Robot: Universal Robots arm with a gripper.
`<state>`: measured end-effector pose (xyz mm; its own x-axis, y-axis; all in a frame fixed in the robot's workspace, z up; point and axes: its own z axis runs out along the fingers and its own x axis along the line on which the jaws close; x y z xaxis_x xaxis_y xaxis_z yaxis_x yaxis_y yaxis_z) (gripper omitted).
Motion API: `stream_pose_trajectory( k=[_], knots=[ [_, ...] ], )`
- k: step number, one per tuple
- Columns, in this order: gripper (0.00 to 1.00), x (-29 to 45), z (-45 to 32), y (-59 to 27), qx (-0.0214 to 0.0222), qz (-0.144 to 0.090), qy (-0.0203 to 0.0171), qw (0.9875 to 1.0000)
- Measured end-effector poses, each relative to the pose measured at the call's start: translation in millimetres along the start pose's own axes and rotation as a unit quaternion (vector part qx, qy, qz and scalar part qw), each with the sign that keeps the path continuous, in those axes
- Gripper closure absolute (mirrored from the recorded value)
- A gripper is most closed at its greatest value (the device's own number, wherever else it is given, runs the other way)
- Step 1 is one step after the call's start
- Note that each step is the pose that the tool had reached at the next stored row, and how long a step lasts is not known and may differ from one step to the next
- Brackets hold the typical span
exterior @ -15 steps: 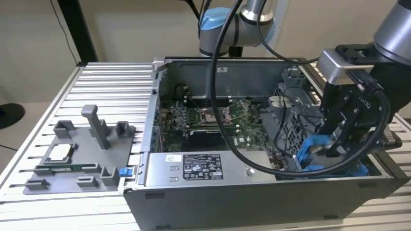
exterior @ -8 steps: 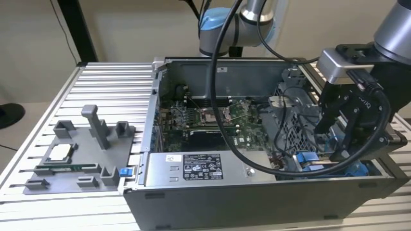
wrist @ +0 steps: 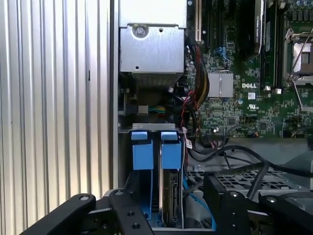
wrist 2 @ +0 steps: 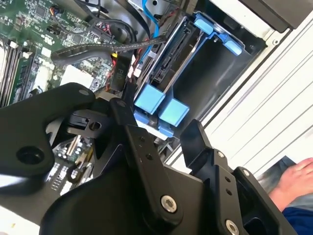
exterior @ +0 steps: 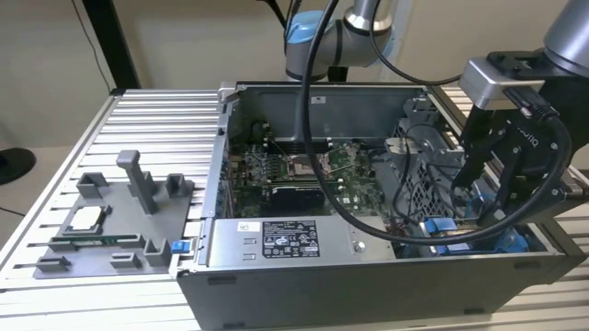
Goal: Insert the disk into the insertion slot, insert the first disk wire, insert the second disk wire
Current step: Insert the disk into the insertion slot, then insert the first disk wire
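Either side of the disk (wrist: 170, 196), fingers (wrist: 122, 208) wide apart, empty.

Disk (wrist 2: 167, 66) seated edge-on in insertion slot (wrist 2: 212, 85). Gripper (wrist 2: 156, 118) fingers stand apart, flanking the disk's blue tabs (wrist 2: 173, 113). Motherboard (wrist 2: 44, 29) beyond disk; a person's hand (wrist 2: 299, 177) well clear of disk.

evenly and brightly lit from above; glare on the ribbed metal table (exterior: 156, 117), soft dark shadow deep inside the computer case (exterior: 368, 110).
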<state>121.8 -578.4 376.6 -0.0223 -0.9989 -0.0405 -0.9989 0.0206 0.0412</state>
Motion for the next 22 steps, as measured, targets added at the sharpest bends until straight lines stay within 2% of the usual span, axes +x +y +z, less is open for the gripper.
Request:
stream_pose_trajectory(
  k=[6, 13, 22],
  knots=[
    [0.00, -0.5, -12.6, 0.5, 0.0000, 0.000, 0.0000, 1.0000],
    [0.00, -0.7, -15.9, 0.6, 0.0000, 0.000, 0.0002, 1.0000],
    [0.00, -1.4, -34.6, 1.4, 0.0000, 0.000, -0.0001, 1.0000]
  ],
)
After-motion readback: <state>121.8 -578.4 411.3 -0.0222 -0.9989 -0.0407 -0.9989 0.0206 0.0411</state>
